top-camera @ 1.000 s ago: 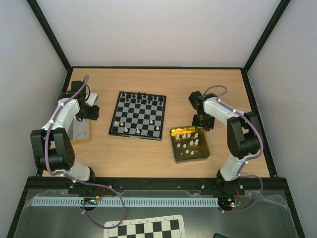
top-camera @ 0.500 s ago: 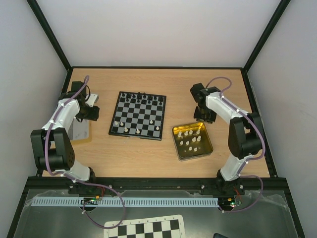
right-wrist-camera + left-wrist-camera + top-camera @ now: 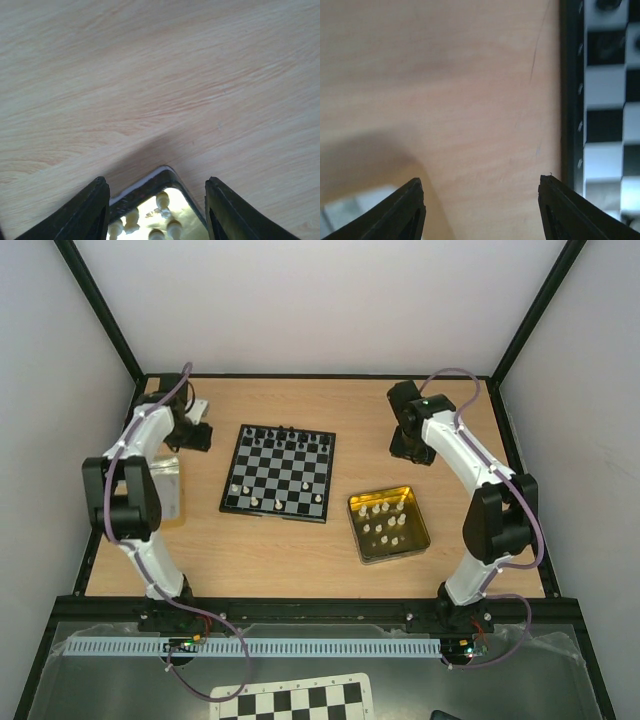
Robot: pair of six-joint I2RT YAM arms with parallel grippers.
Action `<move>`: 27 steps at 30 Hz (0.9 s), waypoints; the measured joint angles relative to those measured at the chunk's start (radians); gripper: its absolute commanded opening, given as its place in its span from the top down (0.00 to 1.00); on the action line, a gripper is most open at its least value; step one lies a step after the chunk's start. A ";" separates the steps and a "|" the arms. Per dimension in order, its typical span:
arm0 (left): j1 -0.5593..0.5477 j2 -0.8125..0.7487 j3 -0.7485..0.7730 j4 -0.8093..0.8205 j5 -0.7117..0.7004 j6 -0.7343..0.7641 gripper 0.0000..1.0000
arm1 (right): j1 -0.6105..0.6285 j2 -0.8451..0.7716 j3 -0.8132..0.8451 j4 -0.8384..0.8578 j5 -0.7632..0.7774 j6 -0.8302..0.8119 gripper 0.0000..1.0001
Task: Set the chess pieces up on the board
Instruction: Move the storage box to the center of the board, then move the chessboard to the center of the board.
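Note:
The board (image 3: 285,468) lies mid-table with black chess pieces (image 3: 285,435) along its far row and a few cream ones (image 3: 256,502) near its front edge. More cream pieces (image 3: 385,525) stand in a gold tin (image 3: 357,540) to the board's right. My left gripper (image 3: 207,436) is open and empty over bare wood just left of the board. In the left wrist view (image 3: 481,200) the board's frame (image 3: 568,100) runs beside the right finger. My right gripper (image 3: 404,448) is open and empty beyond the tin. In the right wrist view (image 3: 157,205) the tin's corner (image 3: 165,175) and cream pieces (image 3: 162,200) show between the fingers.
A silver tin (image 3: 165,490) sits at the left edge of the table, behind my left arm. The black cage posts and white walls close in the wooden table on three sides. A printed checkered sheet (image 3: 290,700) lies below the arm bases.
My right gripper has pulled up and away from the gold tin toward the far side; the tin has shifted slightly right. My left gripper has moved farther back, next to the board's far left corner.

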 measured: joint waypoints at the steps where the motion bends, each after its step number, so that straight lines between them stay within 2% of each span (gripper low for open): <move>1: -0.007 0.043 0.055 0.000 0.003 -0.008 0.42 | 0.000 0.008 0.015 0.000 -0.007 0.000 0.50; 3: -0.018 0.138 0.186 -0.011 0.016 -0.032 0.47 | 0.000 0.022 0.044 0.001 -0.019 0.000 0.50; 11: -0.060 0.521 0.762 -0.092 0.019 -0.119 0.50 | -0.001 0.036 0.114 -0.014 -0.038 0.000 0.50; 16: -0.090 0.626 0.850 -0.103 -0.006 -0.140 0.53 | -0.001 0.036 0.120 -0.017 -0.042 -0.003 0.51; 21: -0.111 0.723 0.922 -0.101 -0.005 -0.157 0.50 | -0.001 0.036 0.120 -0.025 -0.051 -0.011 0.52; 27: -0.116 0.768 0.932 -0.094 -0.005 -0.172 0.48 | -0.001 0.036 0.120 -0.037 -0.071 -0.014 0.53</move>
